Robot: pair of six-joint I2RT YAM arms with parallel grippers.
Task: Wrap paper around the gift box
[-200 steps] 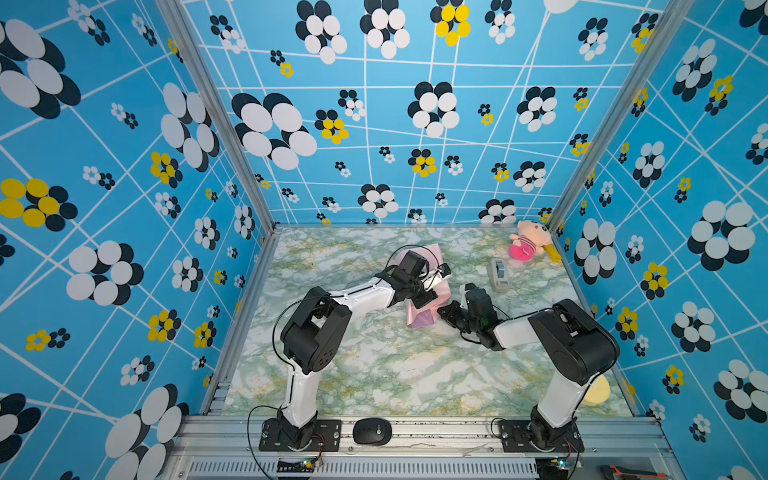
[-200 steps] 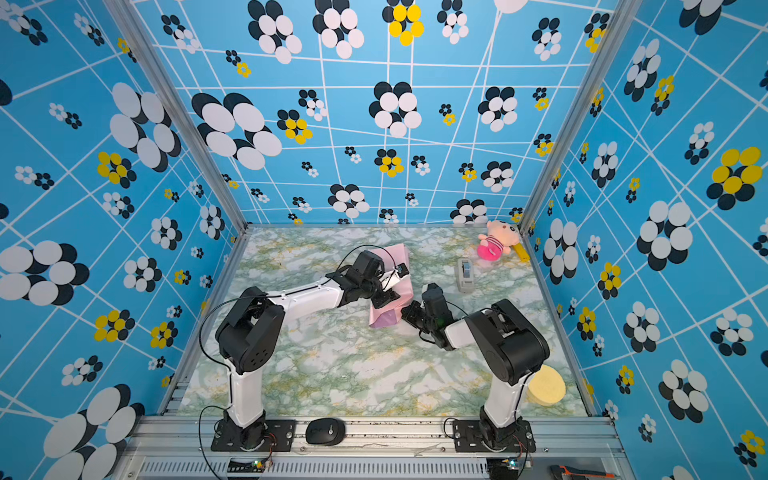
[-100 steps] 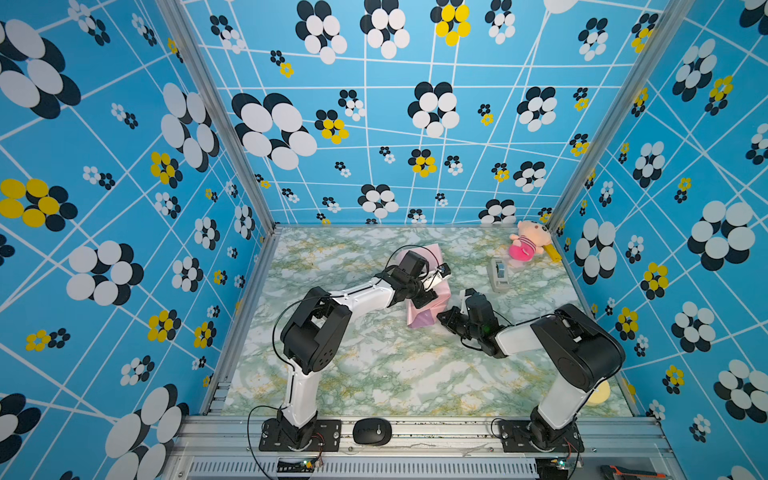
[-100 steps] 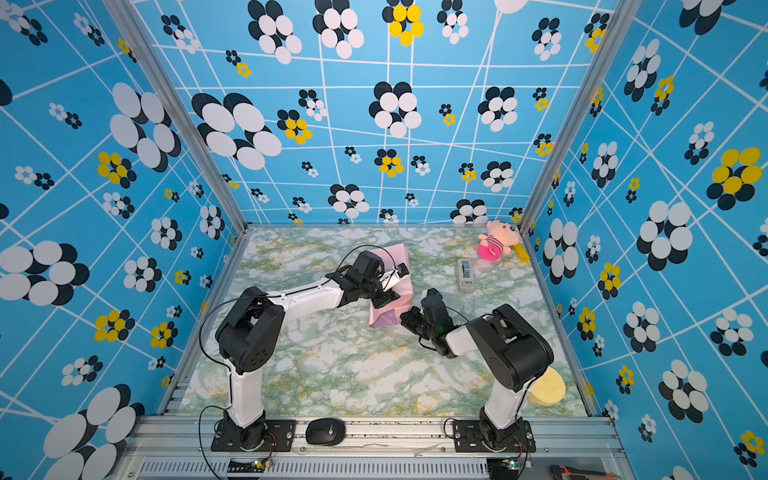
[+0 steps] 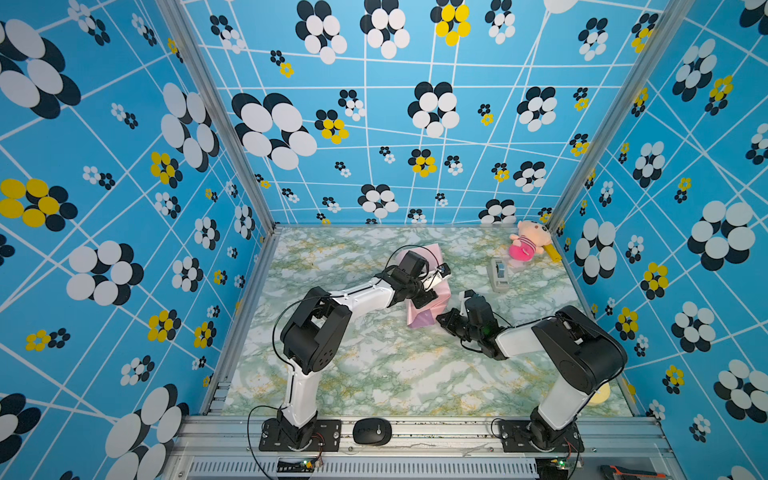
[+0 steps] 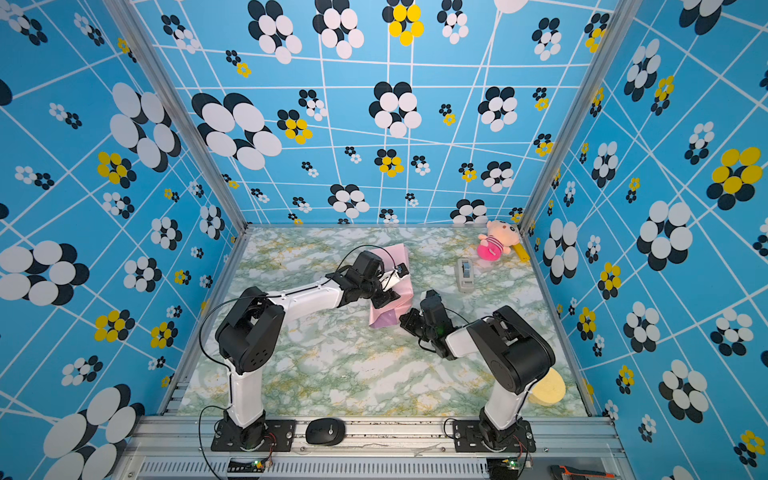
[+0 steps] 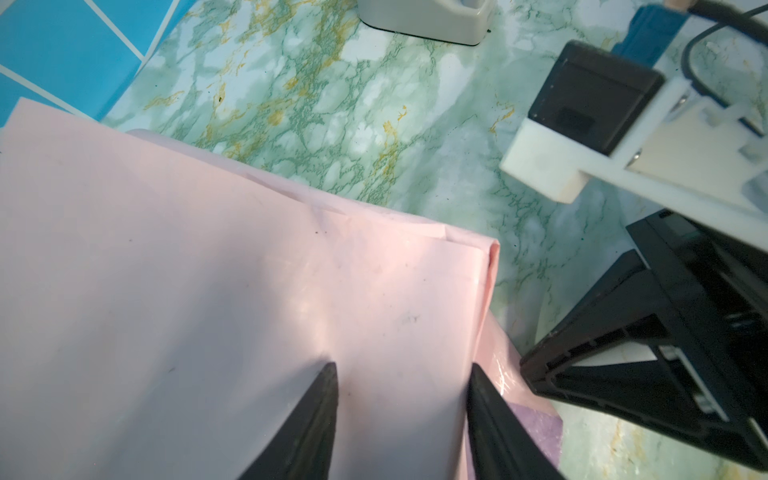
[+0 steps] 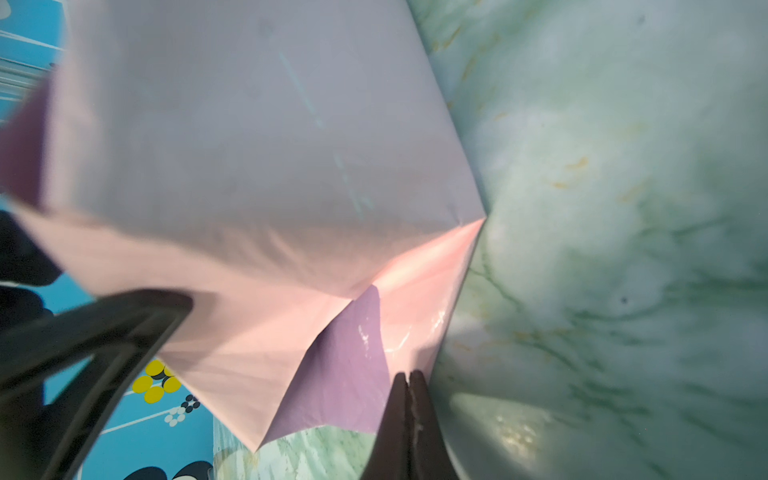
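The paper [image 5: 426,318] [image 6: 386,319] is folded into a pale pink package mid-table, with a lilac flap [image 8: 345,365] showing at its near corner. The gift box is hidden under it. My left gripper [image 5: 428,297] [image 6: 388,297] sits on top of the package. Its jaws stand apart and its fingertips [image 7: 328,378] rest on the pink sheet [image 7: 208,291]; the wrapped box is held between them. My right gripper [image 5: 441,320] [image 6: 405,322] is low at the package's right side. It is shut [image 8: 409,376], and its tip touches the edge of the folded flap beside the pink face [image 8: 249,145].
A grey tape dispenser [image 5: 500,274] [image 6: 465,274] [image 7: 424,20] stands behind the right arm. A plush toy [image 5: 528,245] [image 6: 496,241] lies in the back right corner. A yellow disc [image 6: 548,388] lies behind the right arm's base, and a black mouse [image 5: 372,432] sits on the front rail.
The right arm has slid a little back along the package's side. The left arm and the paper have stayed put.
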